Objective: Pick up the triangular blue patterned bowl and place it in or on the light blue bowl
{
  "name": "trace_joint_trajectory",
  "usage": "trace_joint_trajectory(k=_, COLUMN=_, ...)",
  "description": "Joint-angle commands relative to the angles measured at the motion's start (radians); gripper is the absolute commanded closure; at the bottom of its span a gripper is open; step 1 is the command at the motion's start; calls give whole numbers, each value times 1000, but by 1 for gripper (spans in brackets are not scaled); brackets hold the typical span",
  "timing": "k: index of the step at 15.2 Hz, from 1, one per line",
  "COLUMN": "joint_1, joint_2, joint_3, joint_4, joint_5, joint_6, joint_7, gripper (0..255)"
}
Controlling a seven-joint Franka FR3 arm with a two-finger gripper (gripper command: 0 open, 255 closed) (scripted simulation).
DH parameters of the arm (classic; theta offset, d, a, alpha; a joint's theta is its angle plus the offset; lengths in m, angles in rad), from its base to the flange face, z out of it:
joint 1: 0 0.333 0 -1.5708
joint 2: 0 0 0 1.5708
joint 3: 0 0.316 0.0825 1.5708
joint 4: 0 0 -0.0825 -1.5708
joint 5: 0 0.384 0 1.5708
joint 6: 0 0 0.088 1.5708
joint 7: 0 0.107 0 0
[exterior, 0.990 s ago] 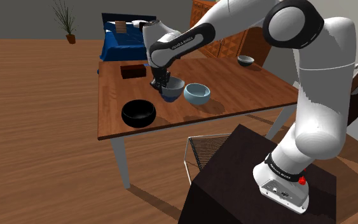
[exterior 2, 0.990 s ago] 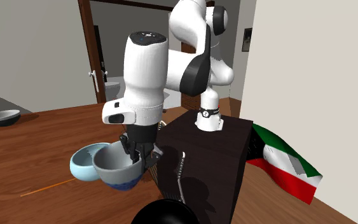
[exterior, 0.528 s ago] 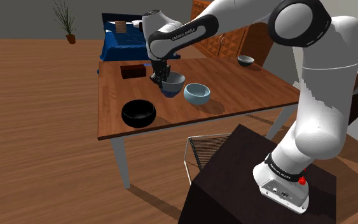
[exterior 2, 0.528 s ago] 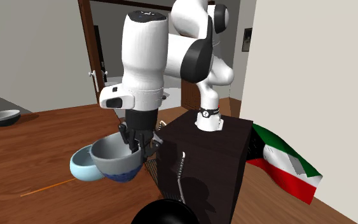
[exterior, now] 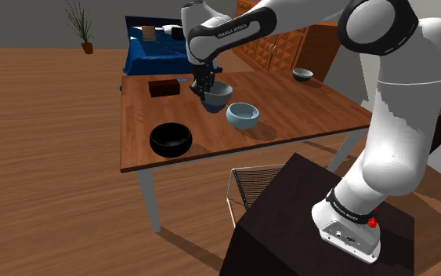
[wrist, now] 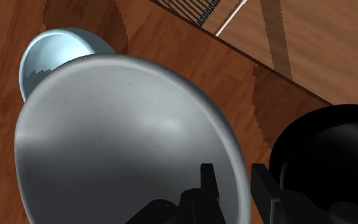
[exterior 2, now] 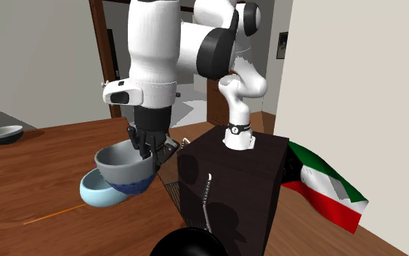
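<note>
My gripper [exterior: 203,86] [exterior 2: 152,149] [wrist: 233,188] is shut on the rim of the patterned bowl [exterior: 217,96] [exterior 2: 126,169] [wrist: 120,140], grey inside and blue near its base. The bowl hangs above the wooden table [exterior: 305,106], lifted off it. One finger is inside the rim, the other outside. The light blue bowl [exterior: 243,114] [exterior 2: 97,190] [wrist: 47,54] rests on the table just beside and below the held bowl, partly hidden by it in the second exterior view and the wrist view.
A black bowl [exterior: 171,139] [exterior 2: 192,242] [wrist: 333,159] sits near the table's front edge. A dark box [exterior: 164,87] lies at the back, a small grey bowl [exterior: 303,74] [exterior 2: 1,134] at the far corner. A wire chair [exterior: 251,182] stands beside the dark stand [exterior: 305,227].
The gripper has risen with the patterned bowl, lifting it clear of the table and a little toward the shoulder view's right. The light blue bowl has stayed put.
</note>
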Motion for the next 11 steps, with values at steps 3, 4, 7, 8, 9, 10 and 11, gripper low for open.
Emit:
trace_joint_trajectory(k=3, joint_1=-62, joint_2=-52, joint_3=-24, joint_4=-53, joint_5=9, joint_6=21, joint_7=-85, gripper=255)
trace_joint_trajectory(k=4, joint_1=-77, joint_2=-61, joint_3=-31, joint_4=-62, joint_5=11, joint_6=26, joint_7=-106, gripper=255)
trace_joint_trajectory(k=7, joint_1=-121, joint_2=-83, joint_3=-51, joint_4=-80, joint_5=18, joint_6=37, joint_7=-170, gripper=255)
trace_joint_trajectory(k=8, joint_1=-135, joint_2=-89, joint_3=-58, joint_4=-84, joint_5=20, joint_6=40, joint_7=-192, gripper=255)
trace_joint_trajectory(k=9, joint_1=-149, joint_2=-94, joint_3=-65, joint_4=-86, joint_5=22, joint_6=42, joint_7=-214, gripper=255)
trace_joint_trajectory(k=10, joint_1=-163, joint_2=-98, joint_3=-72, joint_4=-88, joint_5=24, joint_6=44, joint_7=-236, gripper=255)
trace_joint_trajectory(k=11, joint_1=-177, joint_2=-101, joint_3=-80, joint_4=-88, joint_5=26, joint_6=46, joint_7=-258, gripper=255)
